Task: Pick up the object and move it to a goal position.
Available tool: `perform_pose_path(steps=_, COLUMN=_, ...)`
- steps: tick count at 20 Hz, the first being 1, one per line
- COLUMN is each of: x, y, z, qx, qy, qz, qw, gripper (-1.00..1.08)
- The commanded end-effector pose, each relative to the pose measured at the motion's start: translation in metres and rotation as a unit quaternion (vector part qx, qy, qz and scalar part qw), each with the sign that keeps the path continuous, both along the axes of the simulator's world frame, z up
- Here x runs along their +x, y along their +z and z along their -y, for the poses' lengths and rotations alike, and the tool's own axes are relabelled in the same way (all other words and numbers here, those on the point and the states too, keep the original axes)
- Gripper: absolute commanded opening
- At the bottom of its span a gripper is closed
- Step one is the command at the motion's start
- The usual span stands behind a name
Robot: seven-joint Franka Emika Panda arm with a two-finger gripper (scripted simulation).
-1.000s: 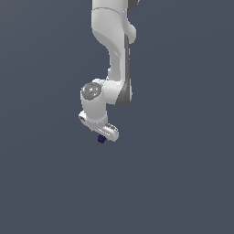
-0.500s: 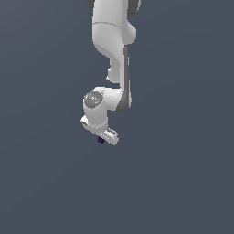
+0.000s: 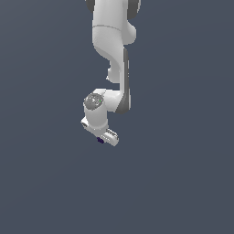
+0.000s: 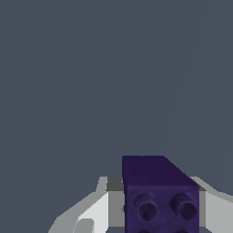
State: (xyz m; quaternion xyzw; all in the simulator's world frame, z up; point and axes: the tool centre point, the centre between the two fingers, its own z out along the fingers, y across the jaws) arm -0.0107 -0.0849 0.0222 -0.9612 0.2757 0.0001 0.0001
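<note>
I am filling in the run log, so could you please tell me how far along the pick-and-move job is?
Done: the gripper has come down around the brick. In the wrist view the dark purple brick sits between the white jaws of the gripper, studs facing the camera. In hand: the pick; the exterior view shows the brick not yet lifted. Left: delivery to the goal; no goal marker is visible, so the remaining distance cannot be judged.

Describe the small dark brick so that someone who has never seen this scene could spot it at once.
Follow the white arm down to the gripper at its lower end. The brick sits between the white fingers, a tiny dark speck in the exterior view. It is dark purple, almost black, boxy, with two round studs on one face, against plain grey.
</note>
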Motion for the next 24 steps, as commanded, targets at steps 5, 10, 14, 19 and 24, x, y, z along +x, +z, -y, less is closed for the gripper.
perform_pose_path(steps=5, x=0.000, y=0.000, z=0.000, qx=0.000, qy=0.000, qz=0.000, qw=1.0000, gripper=-1.00)
perform_pose_path(steps=10, x=0.001, y=0.007, z=-0.005, qx=0.000, qy=0.000, qz=0.000, qw=1.0000, gripper=-1.00)
perform_pose_path(steps=14, x=0.002, y=0.024, z=-0.015, qx=0.000, qy=0.000, qz=0.000, qw=1.0000, gripper=-1.00)
perform_pose_path(steps=19, x=0.006, y=0.059, z=-0.036, qx=0.000, qy=0.000, qz=0.000, qw=1.0000, gripper=-1.00)
perform_pose_path(steps=24, x=0.011, y=0.106, z=-0.064, qx=0.000, qy=0.000, qz=0.000, qw=1.0000, gripper=-1.00)
